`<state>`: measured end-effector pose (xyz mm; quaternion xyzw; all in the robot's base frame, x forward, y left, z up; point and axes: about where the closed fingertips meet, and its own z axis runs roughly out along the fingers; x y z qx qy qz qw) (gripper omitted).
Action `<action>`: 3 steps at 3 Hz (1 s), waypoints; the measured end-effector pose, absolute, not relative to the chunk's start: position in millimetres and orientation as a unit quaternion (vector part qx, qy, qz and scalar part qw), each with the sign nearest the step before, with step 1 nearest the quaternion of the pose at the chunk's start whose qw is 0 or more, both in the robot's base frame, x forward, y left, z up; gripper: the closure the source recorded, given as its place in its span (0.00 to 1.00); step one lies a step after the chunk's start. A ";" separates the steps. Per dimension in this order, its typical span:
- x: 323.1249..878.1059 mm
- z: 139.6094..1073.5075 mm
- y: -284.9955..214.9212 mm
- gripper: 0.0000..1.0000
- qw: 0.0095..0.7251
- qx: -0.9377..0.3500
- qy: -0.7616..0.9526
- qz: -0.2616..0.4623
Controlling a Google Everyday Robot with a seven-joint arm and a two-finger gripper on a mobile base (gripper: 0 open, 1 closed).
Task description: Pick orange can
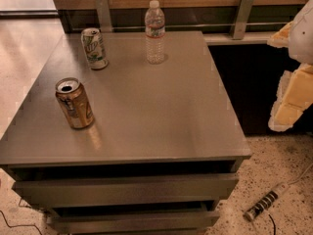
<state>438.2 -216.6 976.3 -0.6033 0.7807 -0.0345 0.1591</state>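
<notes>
The orange can stands upright on the left front part of the grey cabinet top. It is orange-gold with a silver rim, an open tab hole and a dark label patch. My gripper is at the right edge of the view, beyond the cabinet's right side, far from the can. Its two yellow-padded fingers stand apart with nothing between them.
A white-and-green can stands at the back left of the top, and a clear plastic water bottle at the back middle. Two drawers are slightly pulled out below. A power strip lies on the speckled floor at the right.
</notes>
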 end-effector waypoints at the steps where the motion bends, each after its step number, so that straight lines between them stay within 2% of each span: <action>1: 438.2 976.3 -216.6 0.00 0.159 -0.603 0.781 -0.035; 3: 440.8 978.1 -209.6 0.00 0.178 -0.606 0.775 -0.009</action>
